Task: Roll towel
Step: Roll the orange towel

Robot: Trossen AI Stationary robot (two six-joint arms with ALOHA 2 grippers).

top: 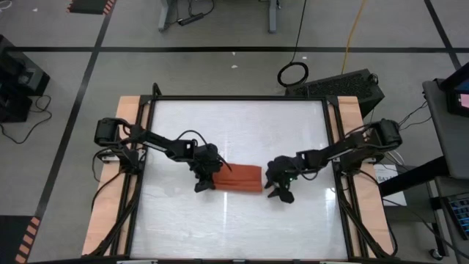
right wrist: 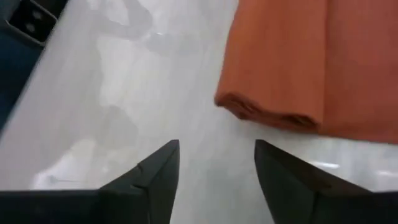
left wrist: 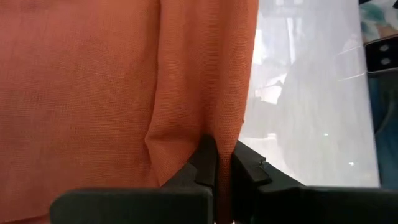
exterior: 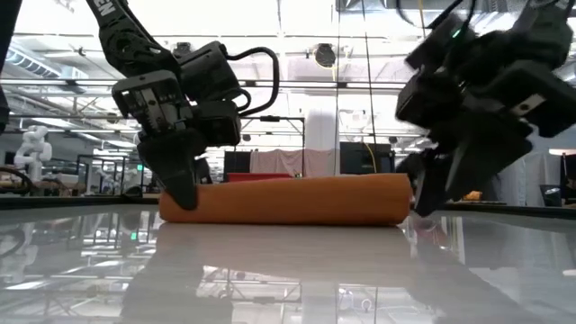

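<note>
towel [top: 240, 177] rolled on white table [top: 234, 220], left fingers [left wrist: 208, 165] pinching its edge.

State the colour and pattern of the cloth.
Rust-orange, plain rolled soft cloth towel; left wrist view shows it best.

This looks like a big robot lab. The shiny white counter [top: 234, 213] stands on a grey floor with black tape lines [top: 220, 49]. Beyond the counter hang bright ceiling lights [exterior: 297, 18].
</note>
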